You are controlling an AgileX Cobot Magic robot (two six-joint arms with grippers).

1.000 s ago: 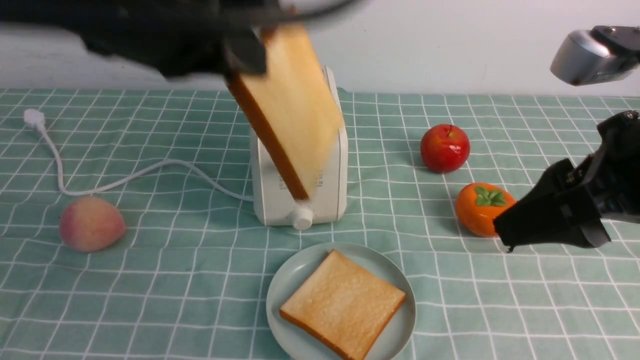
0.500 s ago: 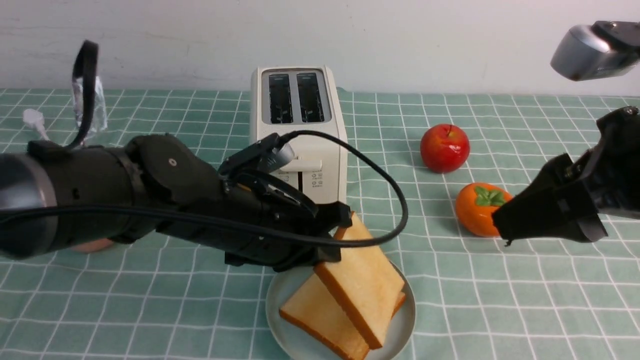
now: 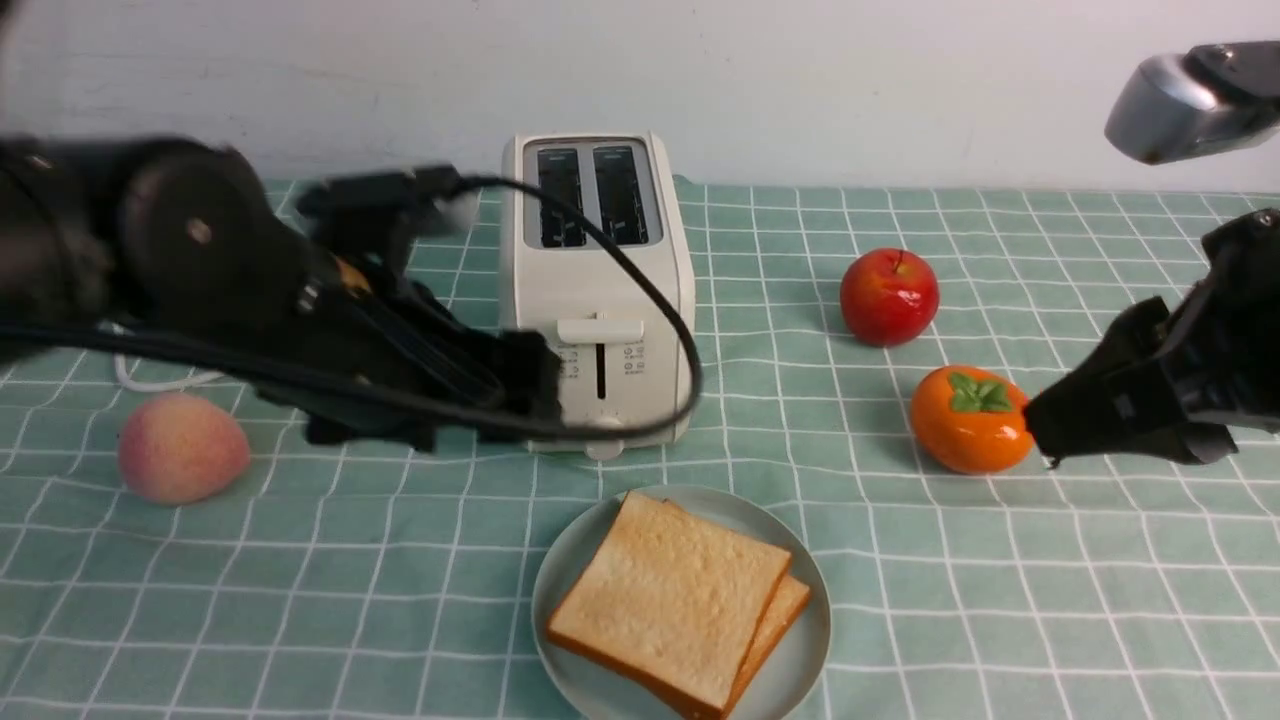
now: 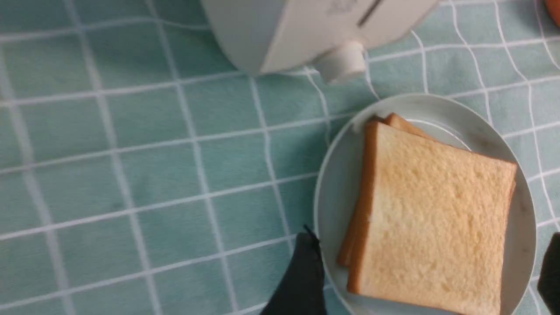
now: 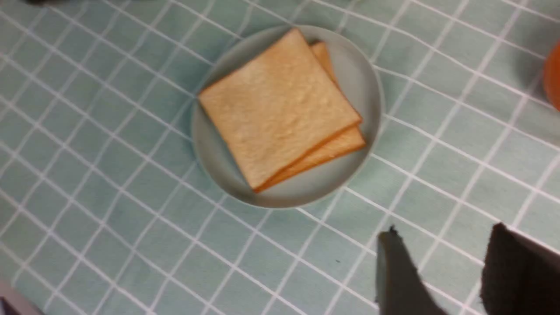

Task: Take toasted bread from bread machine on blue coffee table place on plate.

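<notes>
Toasted bread, two golden brown-crusted slices, lies stacked on plate.

Two toasted bread slices stacked flat on plate, near side of blue coffee table; bread machine just beyond, slots empty.

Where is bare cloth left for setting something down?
Free: between peach and plate; right of the plate, nearer than the persimmon; between toaster and apple. Crowded: plate full of toast; left arm beside toaster.
</notes>
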